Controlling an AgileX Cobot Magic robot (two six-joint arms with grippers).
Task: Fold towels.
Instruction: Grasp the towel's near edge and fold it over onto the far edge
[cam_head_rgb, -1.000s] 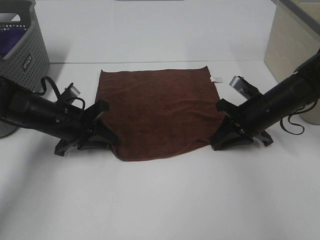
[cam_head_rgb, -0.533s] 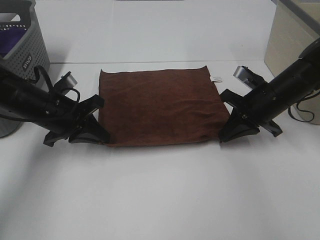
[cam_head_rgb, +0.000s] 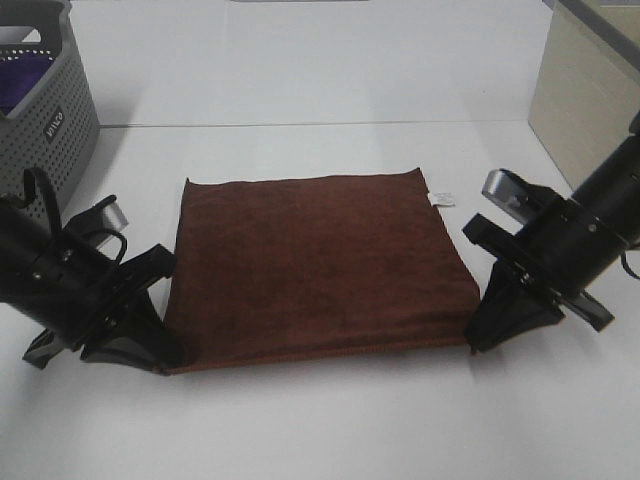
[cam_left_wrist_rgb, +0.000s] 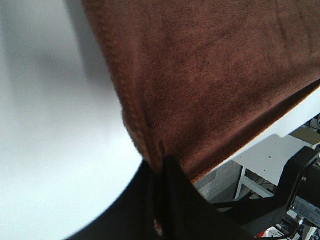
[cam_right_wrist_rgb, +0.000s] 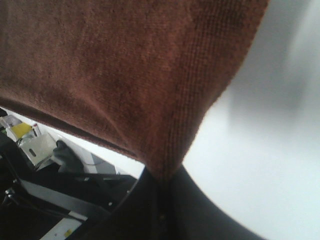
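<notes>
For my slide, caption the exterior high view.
Left gripper and right gripper pinch near corners of the reddish-brown towel.

a dark reddish-brown microfibre towel is seen at the centre of the high view, spread as one broad, nearly square sheet. it is pulled taut between its corners at 8 o'clock and 4 o'clock, which are pinched and raised, so the near stitched hem runs straight. a small white tag is shown at the 2 o'clock corner.
</notes>
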